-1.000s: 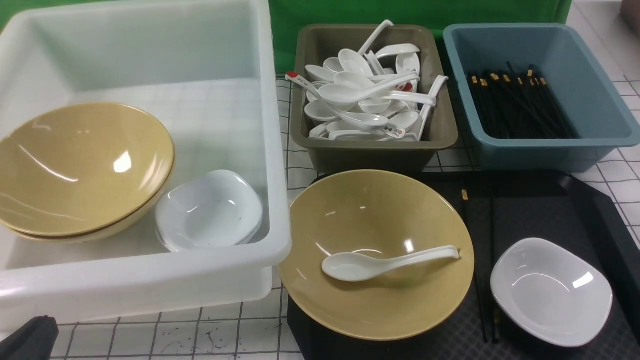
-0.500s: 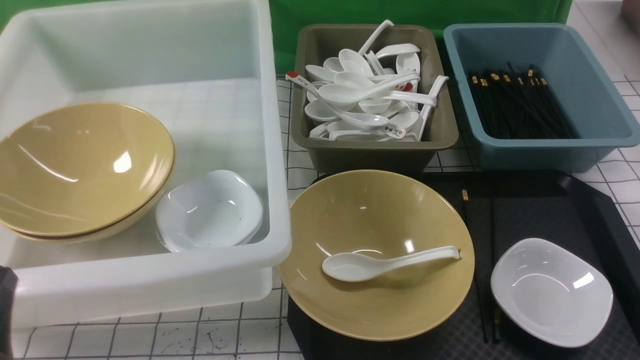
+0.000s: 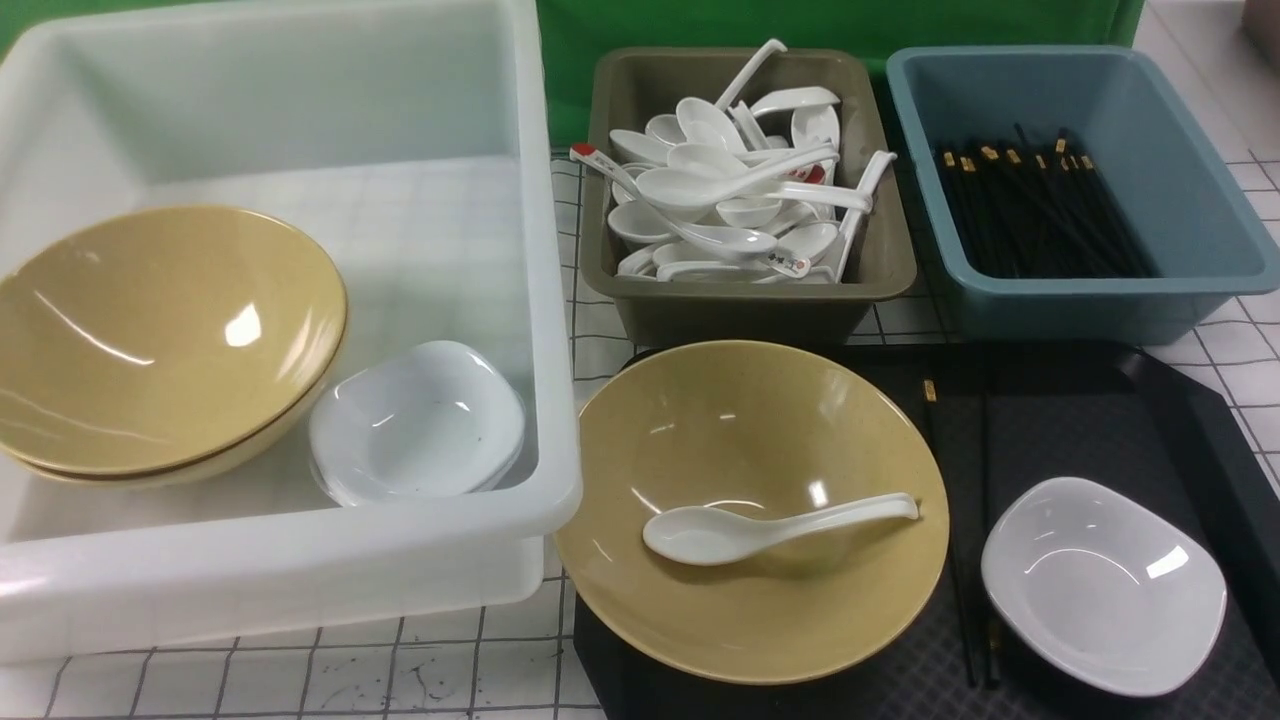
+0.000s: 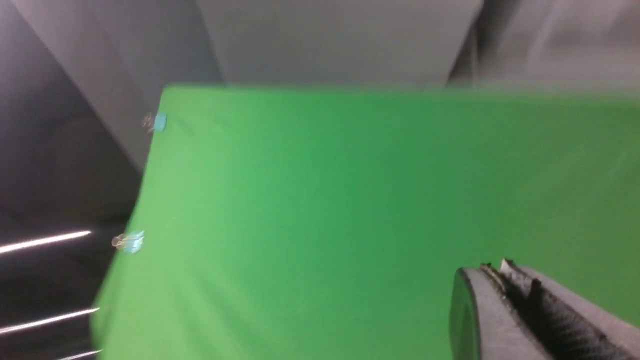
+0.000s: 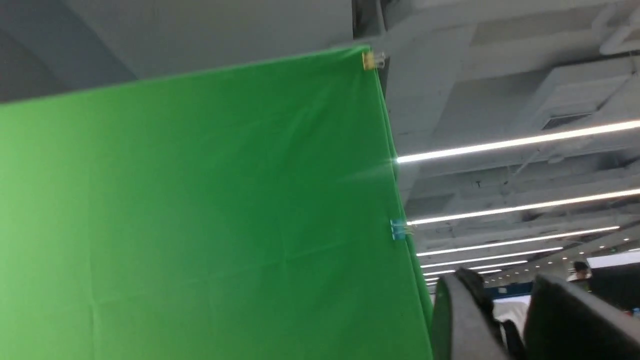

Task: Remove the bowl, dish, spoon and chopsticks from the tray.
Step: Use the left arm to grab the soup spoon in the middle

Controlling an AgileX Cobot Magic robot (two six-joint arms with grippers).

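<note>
Sitting at the tray's (image 3: 1080, 430) nine o'clock, the bowl (image 3: 750, 430) cradles the spoon (image 3: 760, 525), chopsticks (image 3: 965, 640) lie centre, dish (image 3: 1100, 585) at four o'clock (left gripper (image 4: 492, 267) pinched closed on nothing, right gripper (image 5: 507, 285) parted, empty).

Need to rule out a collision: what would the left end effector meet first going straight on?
Likely the green backdrop; the left end effector points at it, nothing visible between, depth unclear.

Tray (image 3: 1080, 430) btm edge off-frame.
</note>
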